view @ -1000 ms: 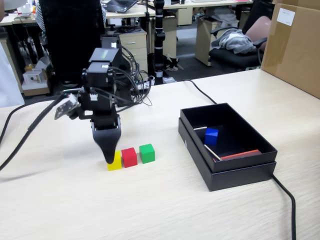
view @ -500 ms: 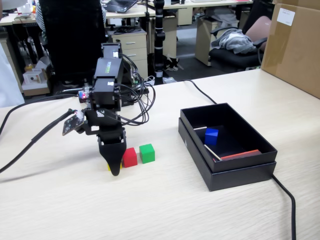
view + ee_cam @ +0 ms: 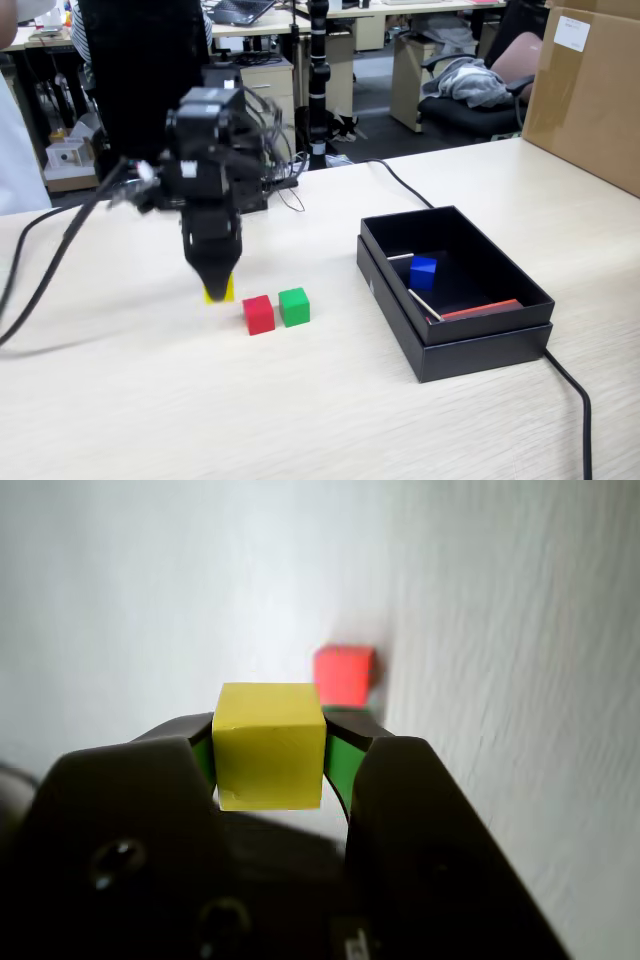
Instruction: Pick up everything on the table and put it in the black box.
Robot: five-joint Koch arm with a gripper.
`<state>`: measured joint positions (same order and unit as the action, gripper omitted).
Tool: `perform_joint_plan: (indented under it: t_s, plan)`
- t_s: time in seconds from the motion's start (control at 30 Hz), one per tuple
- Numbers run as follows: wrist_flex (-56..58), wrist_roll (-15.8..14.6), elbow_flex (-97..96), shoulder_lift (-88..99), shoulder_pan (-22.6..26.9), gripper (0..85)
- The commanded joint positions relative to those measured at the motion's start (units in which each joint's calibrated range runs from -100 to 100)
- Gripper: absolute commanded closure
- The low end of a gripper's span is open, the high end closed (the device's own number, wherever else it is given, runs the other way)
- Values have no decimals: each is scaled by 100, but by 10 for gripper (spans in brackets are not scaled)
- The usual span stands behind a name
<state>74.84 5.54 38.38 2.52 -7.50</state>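
My gripper (image 3: 216, 282) points down at the table's left part and is shut on a yellow cube (image 3: 220, 291). In the wrist view the gripper (image 3: 270, 742) has the yellow cube (image 3: 270, 760) squeezed between its green-lined jaws. I cannot tell if the cube rests on the table or hangs just above it. A red cube (image 3: 258, 314) and a green cube (image 3: 294, 306) sit side by side just right of the gripper. The red cube (image 3: 343, 673) also shows beyond the jaws in the wrist view. The black box (image 3: 480, 340) stands to the right, with a blue cube (image 3: 423, 272) inside.
The box also holds a red stick (image 3: 480, 309) and a thin white stick (image 3: 423, 304). A black cable (image 3: 575, 395) runs past the box's right corner toward the front. A cardboard box (image 3: 590, 90) stands at the far right. The arm's cable (image 3: 50, 265) trails left.
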Motion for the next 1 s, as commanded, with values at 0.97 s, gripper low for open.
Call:
perform_joint_plan:
  t_s: [0.97]
  plan:
    - [305, -952, 2018, -2312, 2422, 573]
